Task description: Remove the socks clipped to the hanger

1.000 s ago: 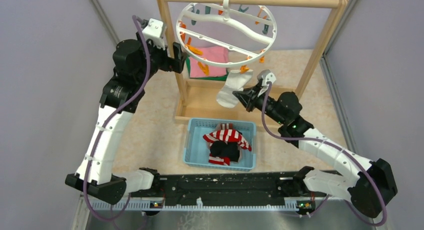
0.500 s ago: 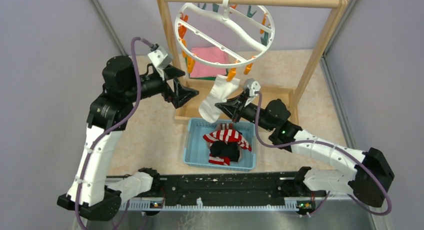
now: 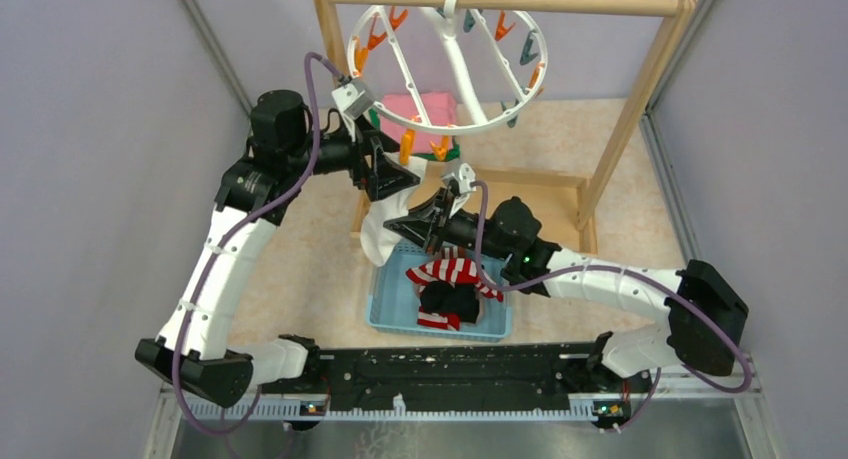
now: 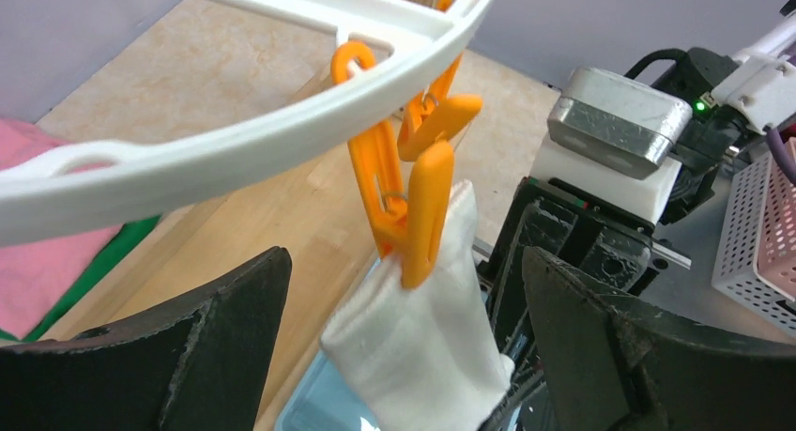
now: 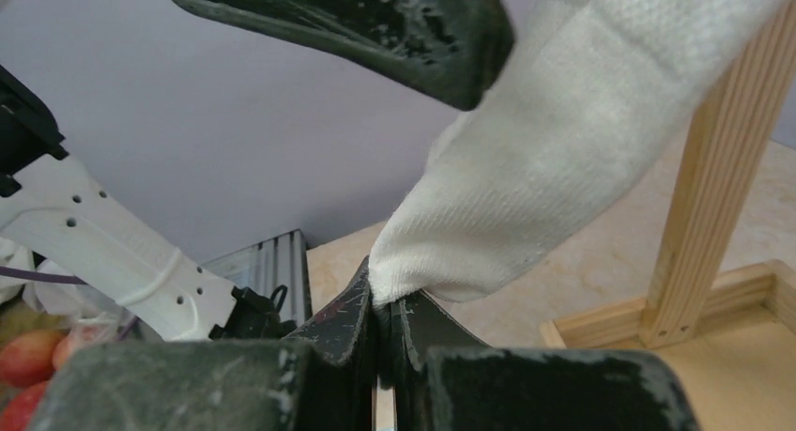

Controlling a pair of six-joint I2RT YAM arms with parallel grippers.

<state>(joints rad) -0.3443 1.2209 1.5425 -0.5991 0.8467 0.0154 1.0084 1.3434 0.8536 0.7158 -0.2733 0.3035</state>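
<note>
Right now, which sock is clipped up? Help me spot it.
Find the wooden rack and the white ring hanger hanging from it. One plain white sock dangles from an orange clip on its near rim; the other socks lie in the blue basket.

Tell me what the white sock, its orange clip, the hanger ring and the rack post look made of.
The white sock looks like knit fabric, fine stitches showing. The orange clip: likely moulded plastic, smooth, glossy. The hanger ring: seemingly white plastic, moulded rib. The rack post: pale bare wood, grain visible.
</note>
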